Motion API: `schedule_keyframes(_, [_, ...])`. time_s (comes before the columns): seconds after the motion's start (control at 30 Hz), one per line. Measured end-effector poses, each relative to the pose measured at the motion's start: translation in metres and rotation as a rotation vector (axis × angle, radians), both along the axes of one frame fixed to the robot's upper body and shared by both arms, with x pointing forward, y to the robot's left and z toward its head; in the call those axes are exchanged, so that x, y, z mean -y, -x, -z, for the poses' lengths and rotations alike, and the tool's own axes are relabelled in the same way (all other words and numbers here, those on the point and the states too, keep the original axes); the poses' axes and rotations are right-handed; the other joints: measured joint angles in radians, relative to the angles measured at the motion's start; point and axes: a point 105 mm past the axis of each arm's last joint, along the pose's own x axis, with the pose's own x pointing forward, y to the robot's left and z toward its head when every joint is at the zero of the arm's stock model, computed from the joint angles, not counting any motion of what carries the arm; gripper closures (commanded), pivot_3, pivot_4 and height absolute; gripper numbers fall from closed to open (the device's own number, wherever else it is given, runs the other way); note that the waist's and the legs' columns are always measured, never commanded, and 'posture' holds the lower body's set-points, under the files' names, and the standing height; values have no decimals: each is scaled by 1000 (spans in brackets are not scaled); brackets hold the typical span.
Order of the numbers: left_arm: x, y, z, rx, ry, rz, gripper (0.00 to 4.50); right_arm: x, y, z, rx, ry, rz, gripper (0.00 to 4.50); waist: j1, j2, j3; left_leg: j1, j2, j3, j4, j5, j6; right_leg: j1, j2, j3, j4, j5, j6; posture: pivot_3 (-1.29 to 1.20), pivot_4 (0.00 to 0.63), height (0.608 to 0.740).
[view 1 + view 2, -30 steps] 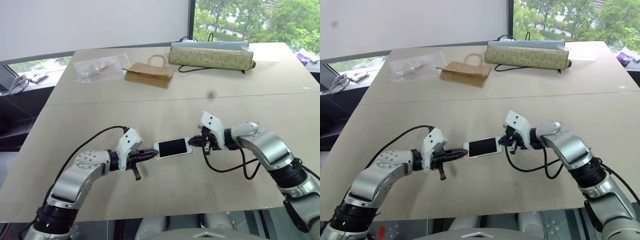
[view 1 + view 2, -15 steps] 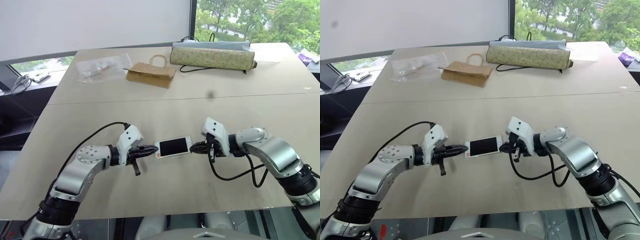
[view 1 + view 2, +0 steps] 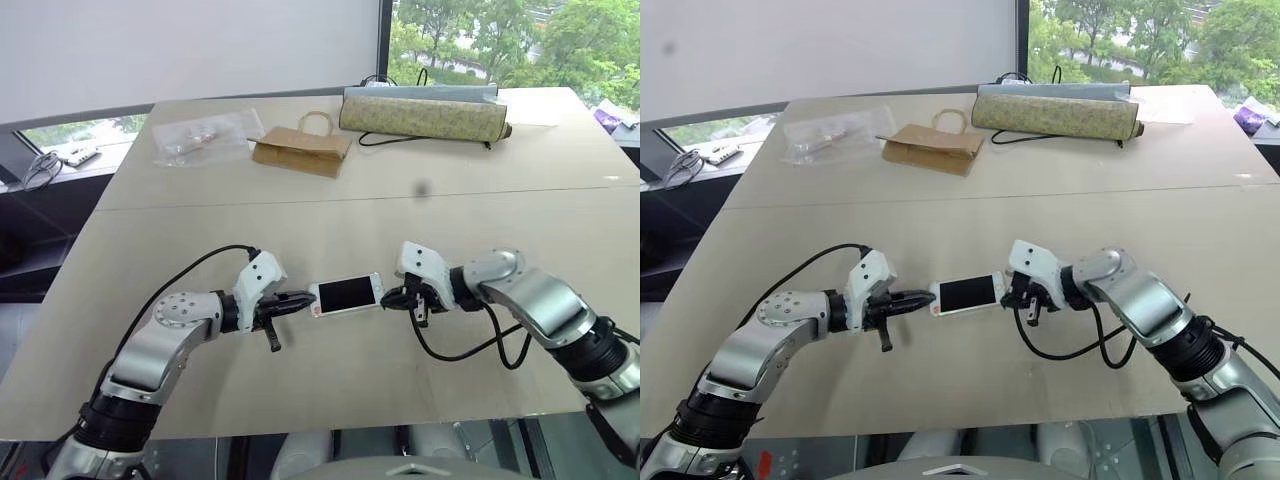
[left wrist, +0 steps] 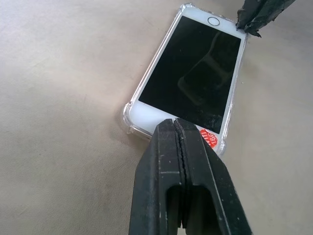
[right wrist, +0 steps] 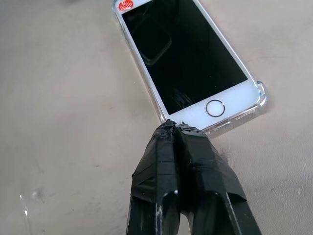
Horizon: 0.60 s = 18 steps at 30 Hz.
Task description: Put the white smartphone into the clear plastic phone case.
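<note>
**phone sitting in the case, both grippers at its ends**

so going left to right: the left gripper [image 3: 300,299] has its two black fingers pressed together, tips right at the left short end of the phone [image 3: 346,294], by the little red sticker [image 4: 209,139]. it's not pinching anything, just poking at the edge. it's in the same spot as a second ago.

the phone lies flat, screen up, near the front of the table [image 3: 300,215], and the clear case [image 4: 128,113] wraps around it, you can see the see-through corners sticking out past the white frame. phone hasn't shifted compared to before.

on the right, the right gripper [image 3: 392,297] is also squeezed shut, tips touching the home-button end at one corner. a second ago it sat a bit higher at that end, and its arm has swung around since.

at the back of the table: a crinkly plastic bag [image 3: 203,135], a brown paper bag [image 3: 299,150] and a long patterned roll [image 3: 422,113], all where they were.
</note>
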Motion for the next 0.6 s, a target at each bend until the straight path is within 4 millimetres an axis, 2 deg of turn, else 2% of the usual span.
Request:
schedule_keyframes(0.33, [0,2,1,13,-16,-20,4500,-4,-4,6,-35,9,-14,4440,-7,-2,-7,6,0,-1,0,0,1,6,0,-1,0,0,0,0,150,740])
schedule_keyframes(0.6, [6,6,-2,34,29,-32,4500,5,5,1,28,-98,71,4440,3,-2,-5,0,0,-4,0,0,0,3,-1,-2,-2,0,1,0,150,740])
